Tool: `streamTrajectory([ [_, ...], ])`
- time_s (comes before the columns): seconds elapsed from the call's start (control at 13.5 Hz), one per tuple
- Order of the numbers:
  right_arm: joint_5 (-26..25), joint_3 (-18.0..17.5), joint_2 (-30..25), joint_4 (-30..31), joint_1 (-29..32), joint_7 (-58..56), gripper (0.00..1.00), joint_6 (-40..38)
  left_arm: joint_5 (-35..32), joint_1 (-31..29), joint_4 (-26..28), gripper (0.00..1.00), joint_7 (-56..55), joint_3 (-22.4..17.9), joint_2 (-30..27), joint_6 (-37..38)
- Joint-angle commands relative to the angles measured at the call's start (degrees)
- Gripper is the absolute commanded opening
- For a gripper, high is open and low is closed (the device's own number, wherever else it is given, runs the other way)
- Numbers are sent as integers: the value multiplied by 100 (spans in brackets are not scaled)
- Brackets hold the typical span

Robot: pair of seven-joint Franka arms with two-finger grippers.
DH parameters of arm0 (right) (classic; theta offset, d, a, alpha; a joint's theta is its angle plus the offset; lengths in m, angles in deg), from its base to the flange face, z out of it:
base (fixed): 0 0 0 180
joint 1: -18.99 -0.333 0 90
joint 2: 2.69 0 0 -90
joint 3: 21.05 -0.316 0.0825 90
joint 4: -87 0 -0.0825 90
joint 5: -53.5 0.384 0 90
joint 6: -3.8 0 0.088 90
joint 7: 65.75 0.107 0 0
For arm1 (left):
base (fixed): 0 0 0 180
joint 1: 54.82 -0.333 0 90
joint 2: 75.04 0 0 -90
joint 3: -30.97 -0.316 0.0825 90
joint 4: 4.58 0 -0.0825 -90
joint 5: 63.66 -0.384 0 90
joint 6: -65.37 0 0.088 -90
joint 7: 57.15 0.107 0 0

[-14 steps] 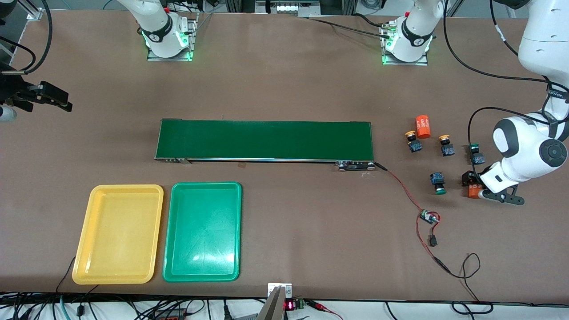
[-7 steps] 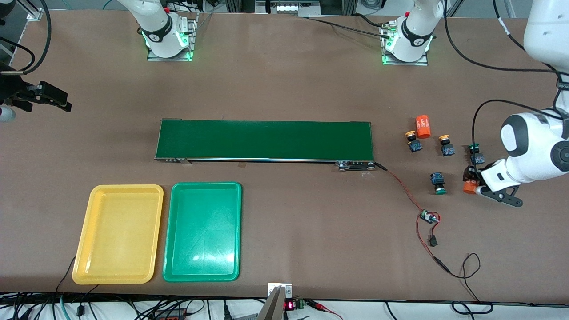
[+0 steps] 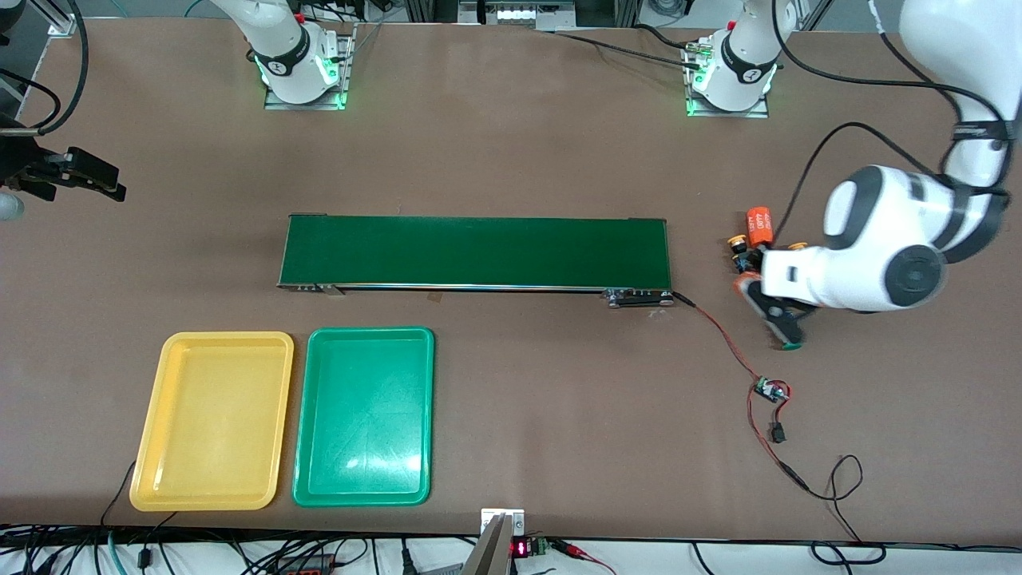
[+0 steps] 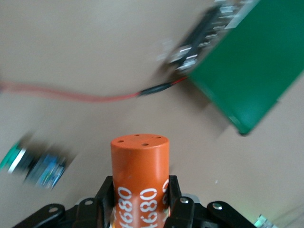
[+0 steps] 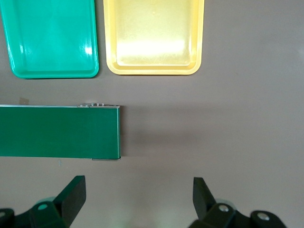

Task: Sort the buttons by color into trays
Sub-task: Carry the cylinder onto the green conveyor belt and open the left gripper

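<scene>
My left gripper (image 3: 753, 287) is shut on an orange cylinder (image 4: 140, 175) printed "4680" and hangs over the buttons beside the conveyor's end. A green-capped button (image 3: 790, 345) peeks out below the hand; in the left wrist view it is the button (image 4: 35, 166) lying on its side. Two yellow caps (image 3: 735, 241) (image 3: 797, 246) show at the hand's edge. The arm hides any other button. The yellow tray (image 3: 227, 336) and green tray (image 3: 371, 331) lie side by side, nearer the camera than the belt. My right gripper (image 3: 112, 184) waits open at its end of the table.
A long dark-green conveyor belt (image 3: 479, 251) crosses the middle of the table. A second orange cylinder (image 3: 759, 226) stands by the buttons. A red wire (image 3: 722, 335) runs from the belt's end to a small circuit board (image 3: 770, 391).
My left gripper closed on the orange cylinder, lifted it and carried it toward the conveyor's end, over the buttons. The right arm has not moved.
</scene>
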Motion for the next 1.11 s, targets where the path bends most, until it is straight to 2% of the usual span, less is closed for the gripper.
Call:
streamTrajectory([
  [0.0,31,-29,-57,93,44,47,100,64,-84,-62,135,22,800,648,43,-168],
  [0.07,31,-29,-57,93,44,47,100,81,-93,-70,267,21,906,955,34,-291],
  [0.22,31,-29,-57,93,44,47,100,90,-198,-62,670,18,1135,1308,8,-642],
  [0.37,31,-21,-49,102,61,47,100,108,-374,-62,1215,18,1294,1607,8,-1493],
  [0.44,31,-29,-48,120,105,47,100,134,-436,-44,1313,18,1312,1643,17,-1688],
  [0.59,40,-29,-48,129,132,47,100,143,-1005,87,1445,18,1312,1644,174,-2004],
  [0.74,171,-20,-40,129,132,47,100,143,-1069,114,1516,23,1303,1653,166,-2050],
  [0.81,180,-12,-40,129,140,47,100,143,-1086,184,1534,43,1303,1644,183,-2068],
  [0.89,180,-12,-40,137,175,47,100,143,-1139,237,1551,97,1312,1644,192,-2129],
  [1.04,198,-12,-40,207,263,47,100,187,-1262,185,1517,100,1242,1653,149,-2077],
])
